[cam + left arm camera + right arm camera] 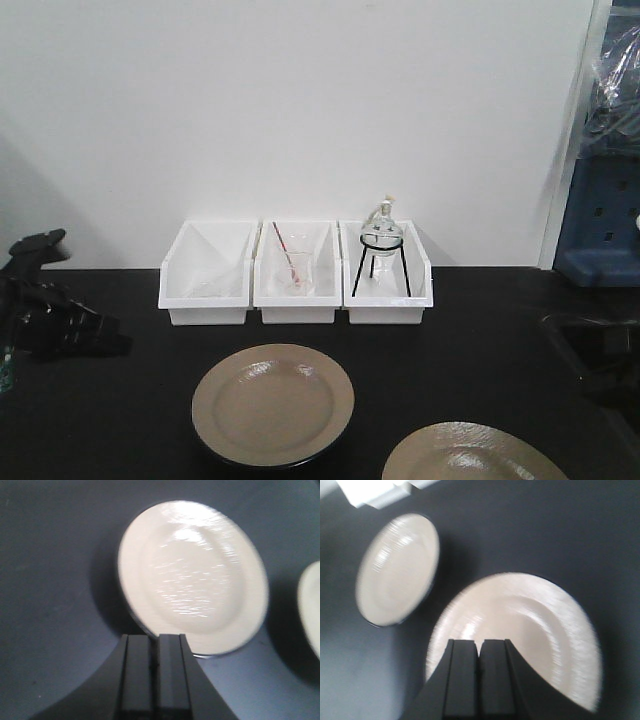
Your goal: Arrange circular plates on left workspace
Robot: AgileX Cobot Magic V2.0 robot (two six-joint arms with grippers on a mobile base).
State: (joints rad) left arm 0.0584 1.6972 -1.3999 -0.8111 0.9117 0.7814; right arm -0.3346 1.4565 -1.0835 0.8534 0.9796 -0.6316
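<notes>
Two round, shallow, glossy beige plates with dark rims lie flat on the matte black counter [110, 430]: the centre plate [272, 405] in front of three white rectangular plastic bins [296, 300], the right plate [470, 458] near it but apart, cut off by the frame. Our left pincer [155, 639] points at the centre plate's near rim, fingers pressed together on nothing; our right pincer [480, 644] is likewise closed and empty over the right plate. We judge that a thin, slick rim lying flat may slip from a pincer, and that a plate dragged leftward could strike its twin or the bins, one holding a round glass flask on a black wire tripod [381, 240]. We can read no brand, label or writing anywhere.
</notes>
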